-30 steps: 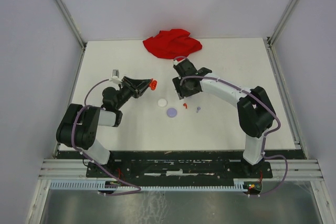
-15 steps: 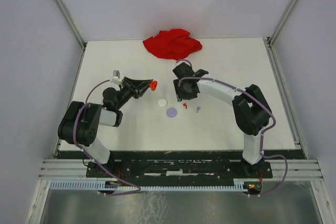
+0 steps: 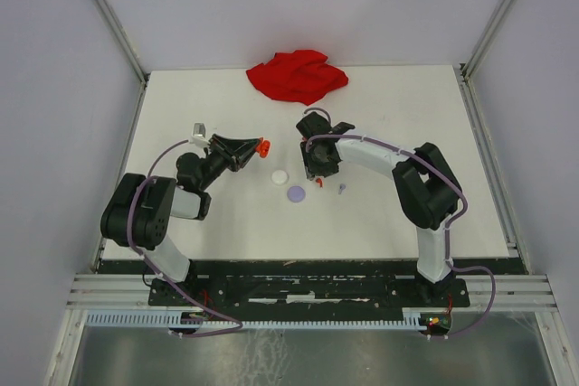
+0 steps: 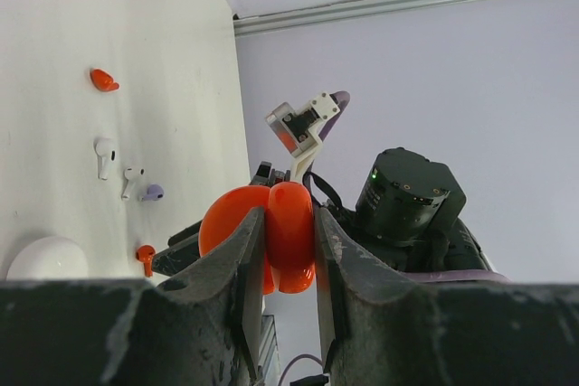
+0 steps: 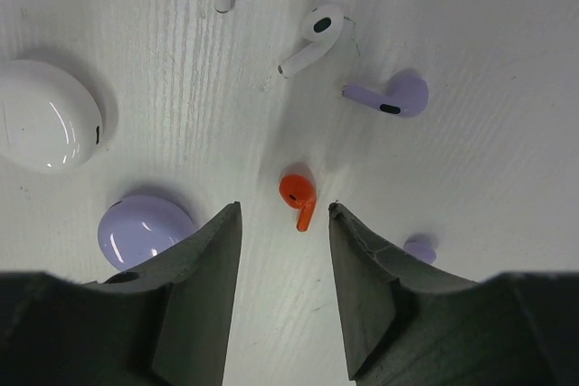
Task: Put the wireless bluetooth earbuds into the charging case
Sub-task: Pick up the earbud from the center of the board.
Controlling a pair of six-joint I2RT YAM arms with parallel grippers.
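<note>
Two arms, top view: left gripper (image 3: 259, 145) holds red case (image 3: 263, 145) aloft; right gripper (image 3: 318, 169) sits low over the surface (image 3: 407, 214).

Left wrist: jaws clenched on the case.

Right wrist: jaws released, straddling red earbud (image 5: 298, 193) (lying flat on the surface). Risk: off-centre closing could flick it away.

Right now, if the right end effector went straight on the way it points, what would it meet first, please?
Most likely the red earbud: it lies on the table between the open jaws of the right end effector. How far off is unclear.
</note>
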